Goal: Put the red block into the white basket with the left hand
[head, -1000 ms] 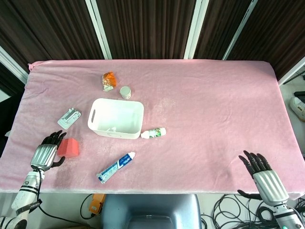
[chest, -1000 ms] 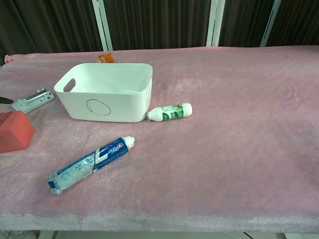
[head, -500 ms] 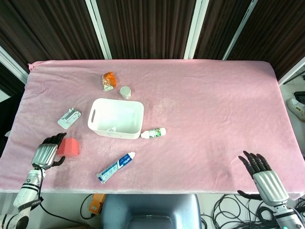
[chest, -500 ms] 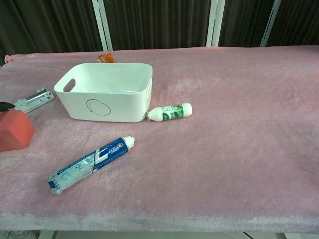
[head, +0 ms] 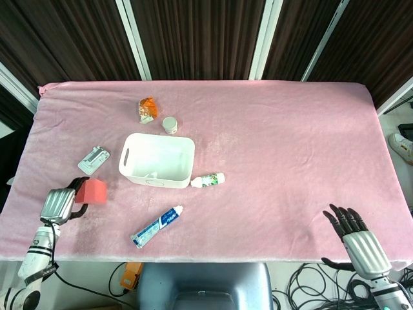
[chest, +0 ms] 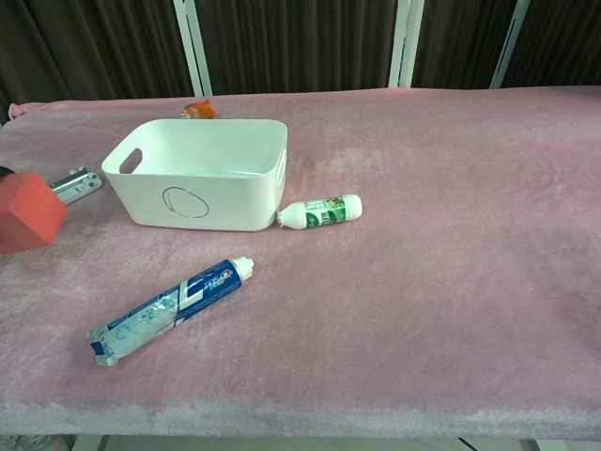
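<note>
1. While the left hand (head: 59,204) sits at the near left edge of the pink-covered bench (head: 290,148), it grips the red block (head: 93,192), which the chest view shows raised off the cloth, slightly tilted and blurred.
2. Well to the right of the block and apart from it stands the white basket (head: 157,159), upright, with a cut-out handle in the end facing the block.
3. A flat grey packet (head: 94,159) lies between the block and the basket, just beyond the block.
4. Touching the basket's near right corner, a small green-and-white bottle (head: 208,180) lies on its side.
5. A blue-and-white toothpaste tube (head: 157,227) lies diagonally nearer the front edge.
6. Beyond the basket are an orange wrapper (head: 147,109) and a small round white pot (head: 170,124), close together.
7. At the near right corner, the right hand (head: 357,237) holds nothing, its dark fingers spread apart, well away from everything else.
</note>
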